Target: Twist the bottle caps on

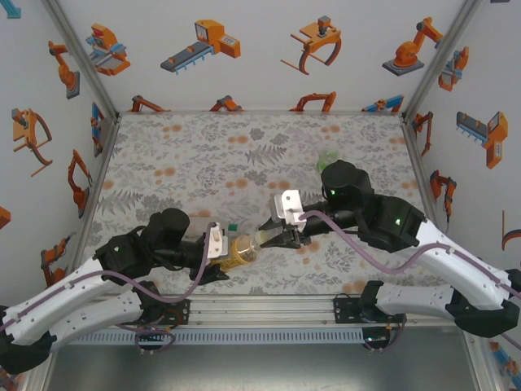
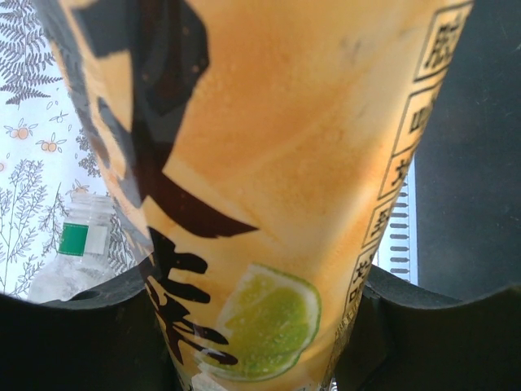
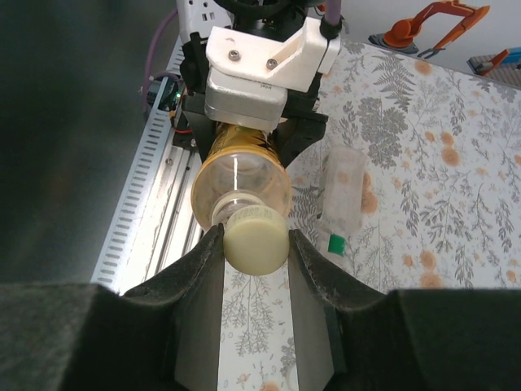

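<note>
**Top external.** Floral-print bench (image 1: 187, 155). Amber-yellow plastic bottle (image 1: 242, 248), lying horizontal above the bench at 6 o'clock, near the front rail. The left jaws are clamped on its body and the right jaws meet its neck from 3 o'clock. Shorter greenish-clear plastic bottle (image 1: 328, 159), well apart at 1 o'clock.

**Left wrist.** Amber-yellow plastic bottle (image 2: 285, 163): printed label with black characters and a lime-slice picture. The left jaws are drawn tight against both its sides. Clear plastic bottle (image 2: 81, 244) with a green band at its neck, lying on the bench (image 2: 24, 163) at 8 o'clock.

**Right wrist.** Pale yellowish round plastic cap (image 3: 255, 243), seated on the amber bottle's (image 3: 240, 175) mouth. The right jaws are nearly closed, pinching the cap from either side. Clear bottle (image 3: 346, 187) lies at 3 o'clock.

**Step in hand (judged).** Threading the pale cap onto the amber bottle. Whether it is fully tight cannot be told. The next move calls for wrist rotation about the neck axis while the left grip resists.
</note>
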Motion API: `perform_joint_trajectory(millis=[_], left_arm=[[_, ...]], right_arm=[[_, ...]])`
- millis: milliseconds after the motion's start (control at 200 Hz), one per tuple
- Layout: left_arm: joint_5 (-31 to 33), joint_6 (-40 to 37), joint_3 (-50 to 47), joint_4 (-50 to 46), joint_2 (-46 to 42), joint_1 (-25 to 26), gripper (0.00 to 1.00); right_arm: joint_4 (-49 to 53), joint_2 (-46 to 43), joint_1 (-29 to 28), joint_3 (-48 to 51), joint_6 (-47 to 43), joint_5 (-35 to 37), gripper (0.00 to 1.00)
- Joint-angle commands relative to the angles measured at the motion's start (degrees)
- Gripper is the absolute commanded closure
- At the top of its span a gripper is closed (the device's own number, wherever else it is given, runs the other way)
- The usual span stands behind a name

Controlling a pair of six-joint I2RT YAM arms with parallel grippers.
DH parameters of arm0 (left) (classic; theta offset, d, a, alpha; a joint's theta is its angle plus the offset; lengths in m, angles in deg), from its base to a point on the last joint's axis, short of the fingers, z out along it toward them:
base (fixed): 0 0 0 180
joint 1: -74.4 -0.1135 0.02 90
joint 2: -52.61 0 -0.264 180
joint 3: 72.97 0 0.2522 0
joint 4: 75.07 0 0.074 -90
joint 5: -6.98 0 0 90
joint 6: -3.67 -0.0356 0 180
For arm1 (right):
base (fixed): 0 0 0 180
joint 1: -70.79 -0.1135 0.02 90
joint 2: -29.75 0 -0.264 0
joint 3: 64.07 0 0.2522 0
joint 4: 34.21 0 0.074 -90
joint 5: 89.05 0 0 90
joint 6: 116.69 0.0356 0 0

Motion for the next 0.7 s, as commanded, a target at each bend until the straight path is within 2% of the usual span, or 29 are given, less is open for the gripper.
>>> perform_joint_trajectory(millis=[0, 416, 696], left_arm=[[-1.7, 0.5, 1.6, 1.6, -0.9, 0.2, 1.0], [-1.5, 0.6, 1.0, 2.6, -1.6, 0.2, 1.0], [-1.3, 1.0, 0.4, 2.6, -1.6, 0.2, 1.0]], right_arm=[[-2.4, 0.2, -0.5, 0.9, 1.5, -2.2, 0.87], [-2.4, 0.1, -0.9, 2.1, 2.2, -3.6, 0.88], [-3.6, -2.8, -1.1, 2.6, 2.5, 0.7, 0.89]])
